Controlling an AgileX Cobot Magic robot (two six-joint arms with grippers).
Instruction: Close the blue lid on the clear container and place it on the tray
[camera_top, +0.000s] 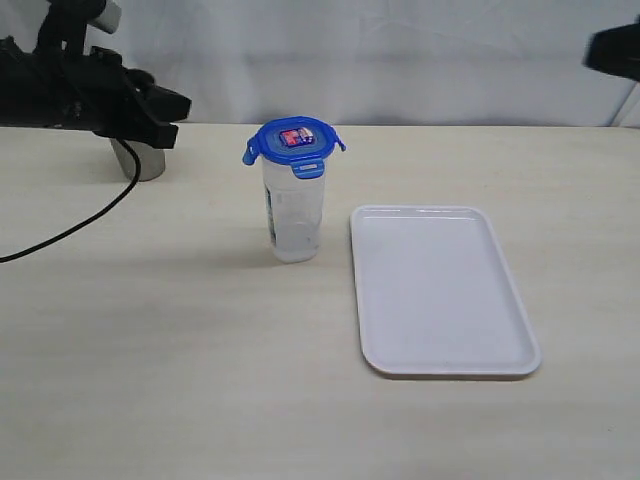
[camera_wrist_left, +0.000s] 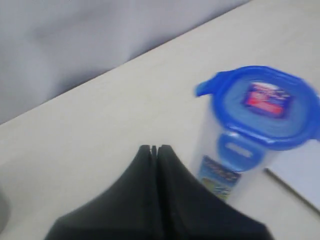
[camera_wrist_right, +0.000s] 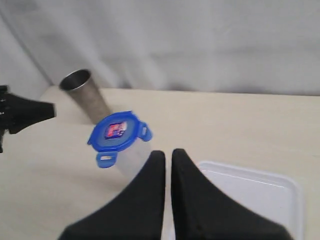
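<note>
Left gripper (camera_wrist_left: 154, 148) is clenched, its black fingers pressed together on nothing, hanging above the table (camera_top: 150, 350) near the clear container (camera_top: 292, 215). The right gripper (camera_wrist_right: 167, 152) is likewise closed and empty, raised on the tray's side of the scene.

The blue lid (camera_top: 293, 139) sits on the container's rim. The container stands upright on the table just beside the tray (camera_top: 440, 290), not on it. Some tabs look flared outward rather than folded down, though the left wrist view is too blurred to say whether any has latched.

Sealing seems to be the step in hand. It probably goes best with one arm steadying the body low down while the other presses each tab flat against the wall, opposite pairs in turn, so the lid seats evenly. A push from one side only could topple so tall and narrow a canister.

The container is smooth transparent plastic with a printed label, likely slippery. The lid is glossy, roundish and stickered on top. The tray is flat white plastic with a low rim and rounded corners. The table has a pale, matte wood grain.
</note>
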